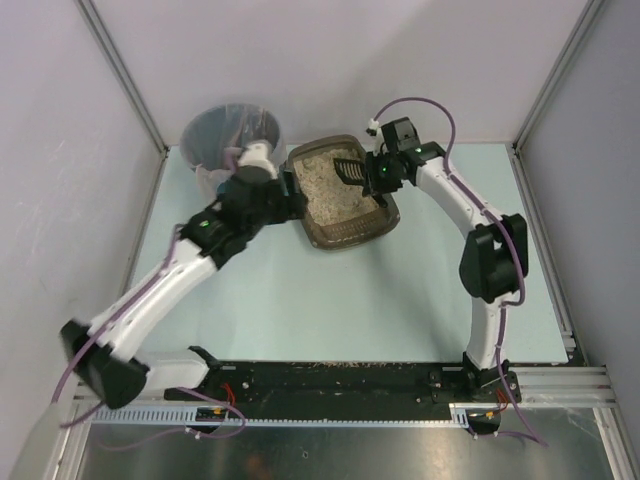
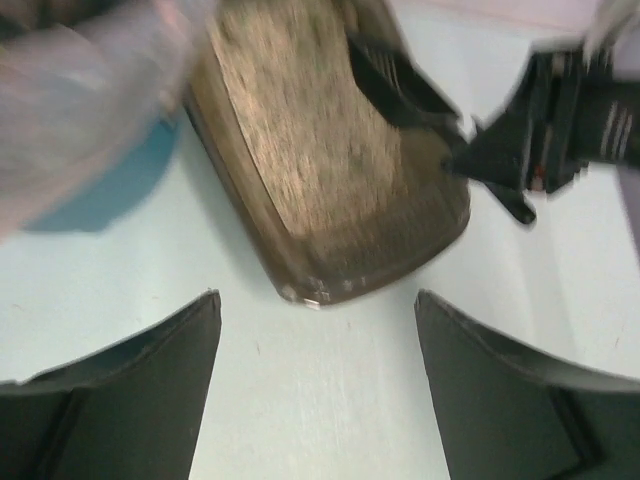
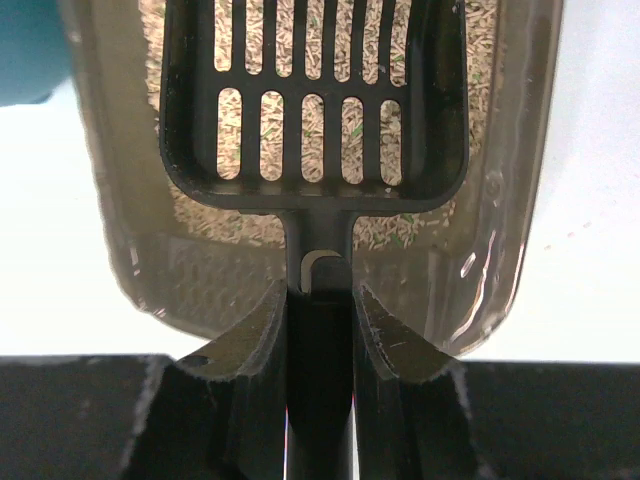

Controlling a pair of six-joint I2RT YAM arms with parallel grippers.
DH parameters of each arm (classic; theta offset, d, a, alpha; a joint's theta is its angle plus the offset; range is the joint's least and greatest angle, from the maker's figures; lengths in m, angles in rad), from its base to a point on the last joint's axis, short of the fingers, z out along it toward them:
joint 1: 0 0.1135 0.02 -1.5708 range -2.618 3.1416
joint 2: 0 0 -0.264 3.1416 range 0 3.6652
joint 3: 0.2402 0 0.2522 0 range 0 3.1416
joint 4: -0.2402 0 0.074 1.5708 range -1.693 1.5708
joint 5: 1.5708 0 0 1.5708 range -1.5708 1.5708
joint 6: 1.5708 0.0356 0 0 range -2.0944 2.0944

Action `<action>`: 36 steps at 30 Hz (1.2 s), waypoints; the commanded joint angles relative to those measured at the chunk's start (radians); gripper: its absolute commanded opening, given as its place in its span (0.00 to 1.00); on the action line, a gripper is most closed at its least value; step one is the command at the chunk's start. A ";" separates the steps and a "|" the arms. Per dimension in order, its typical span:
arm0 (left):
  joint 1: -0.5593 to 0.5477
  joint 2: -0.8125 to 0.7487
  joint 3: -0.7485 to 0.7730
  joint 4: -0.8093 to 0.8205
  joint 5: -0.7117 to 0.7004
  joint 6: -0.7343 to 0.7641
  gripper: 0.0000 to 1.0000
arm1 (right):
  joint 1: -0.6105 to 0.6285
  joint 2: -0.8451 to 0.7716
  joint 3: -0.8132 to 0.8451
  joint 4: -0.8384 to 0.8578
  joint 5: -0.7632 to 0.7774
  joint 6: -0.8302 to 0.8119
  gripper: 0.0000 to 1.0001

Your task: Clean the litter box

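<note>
Where the arms reach in from the near edge over the pale table (image 1: 330, 300), the left gripper (image 2: 318, 300) has its fingers spread wide and holds nothing. A rounded corner of the litter box (image 2: 320, 170) sits just beyond its tips. Right gripper (image 3: 320, 300): fingers pinched onto the handle of a black slotted scoop (image 3: 310, 100), scoop head over the beige granules inside the box. Box lies toward the far side of the table, between the two grippers. Farther back and left, just beside the box: round teal bin (image 1: 230, 135) with clear liner. Left wrist view blurred.
</note>
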 commanded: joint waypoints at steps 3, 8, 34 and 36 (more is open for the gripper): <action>-0.078 0.277 0.093 -0.001 0.075 -0.105 0.82 | 0.031 0.166 0.164 -0.009 0.016 -0.150 0.00; -0.078 0.400 0.104 -0.001 0.127 -0.163 0.82 | 0.059 0.290 0.214 -0.086 0.036 -0.208 0.00; 0.024 0.575 0.076 0.059 0.115 -0.185 0.66 | 0.154 0.039 -0.230 -0.200 -0.044 -0.259 0.00; 0.023 0.570 0.053 0.058 0.123 -0.171 0.61 | 0.158 0.014 -0.244 -0.210 -0.004 -0.231 0.00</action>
